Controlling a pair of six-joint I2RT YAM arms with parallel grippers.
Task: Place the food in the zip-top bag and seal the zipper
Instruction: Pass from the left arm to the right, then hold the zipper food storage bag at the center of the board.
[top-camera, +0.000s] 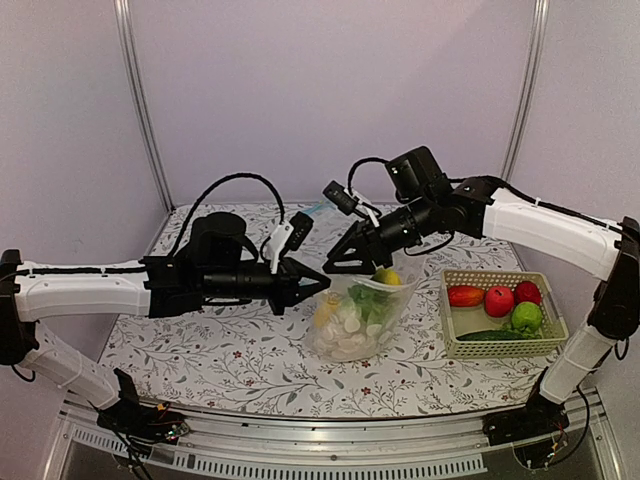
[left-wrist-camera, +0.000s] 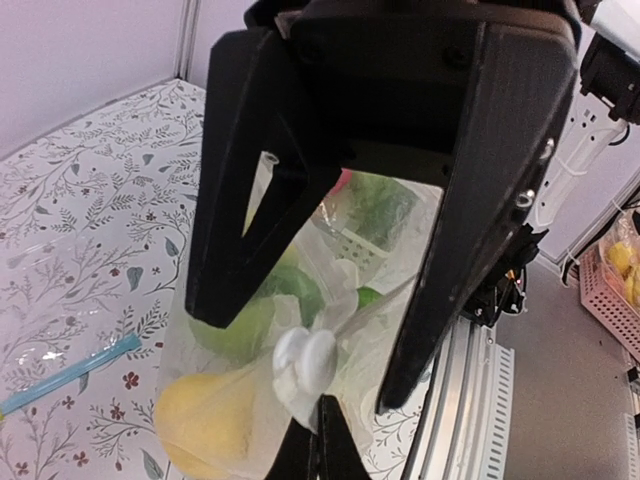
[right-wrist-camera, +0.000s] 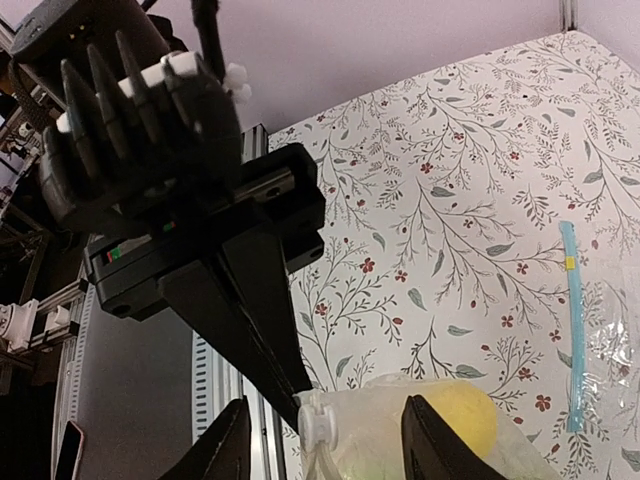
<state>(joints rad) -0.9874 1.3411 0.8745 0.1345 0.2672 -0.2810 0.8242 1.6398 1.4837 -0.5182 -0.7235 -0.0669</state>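
Film of clear dotted zip-top bag (top-camera: 350, 335) is limp, slippery, loaded and saggy. Left hand (top-camera: 325, 283) pinches its rim, right hand (top-camera: 335, 265) is spread. Best hold is the mouth edge.

Bright, even, diffuse light from overhead; only faint soft shadows on the table (top-camera: 200, 350). Top view is sharp, frame post (top-camera: 140, 100) leans from wide-angle perspective. Left wrist: close fingers (left-wrist-camera: 250, 200) soft, zip-top bag (left-wrist-camera: 215, 420) blurry. Right wrist: foreground soft, table print crisp.
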